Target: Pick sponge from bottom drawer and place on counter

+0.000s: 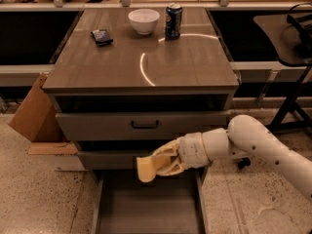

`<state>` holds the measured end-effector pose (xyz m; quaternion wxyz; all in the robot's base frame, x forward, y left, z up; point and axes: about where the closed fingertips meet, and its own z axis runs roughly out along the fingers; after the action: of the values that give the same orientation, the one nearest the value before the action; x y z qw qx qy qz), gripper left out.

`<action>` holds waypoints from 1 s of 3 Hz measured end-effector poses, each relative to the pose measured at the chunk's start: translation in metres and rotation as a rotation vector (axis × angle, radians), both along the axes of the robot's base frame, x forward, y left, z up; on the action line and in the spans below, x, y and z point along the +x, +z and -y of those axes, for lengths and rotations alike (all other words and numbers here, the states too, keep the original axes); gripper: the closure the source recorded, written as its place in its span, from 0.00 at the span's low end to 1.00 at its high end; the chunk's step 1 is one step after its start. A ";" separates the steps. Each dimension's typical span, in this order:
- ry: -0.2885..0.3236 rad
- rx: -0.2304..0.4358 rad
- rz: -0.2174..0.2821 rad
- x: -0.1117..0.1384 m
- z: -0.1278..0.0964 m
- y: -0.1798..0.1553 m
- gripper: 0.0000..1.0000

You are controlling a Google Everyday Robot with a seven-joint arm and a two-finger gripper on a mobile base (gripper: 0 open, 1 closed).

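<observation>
My gripper (155,165) is shut on the pale yellow sponge (145,169) and holds it in the air above the open bottom drawer (146,208), in front of the middle drawer. The white arm reaches in from the right. The bottom drawer's grey floor shows bare below the sponge. The counter (185,62) is the glossy wood-grain cabinet top above, with a curved light reflection.
On the counter stand a white bowl (144,20), a dark soda can (173,20) and a small dark packet (102,36). A cardboard box (33,113) leans at the cabinet's left. A black stand (292,96) is at the right.
</observation>
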<state>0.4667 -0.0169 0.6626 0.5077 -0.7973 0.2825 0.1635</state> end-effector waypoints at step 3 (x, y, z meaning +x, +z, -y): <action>0.070 0.020 0.290 0.045 -0.027 0.145 1.00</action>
<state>0.5115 0.0097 0.8080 0.5451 -0.8169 0.1763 0.0670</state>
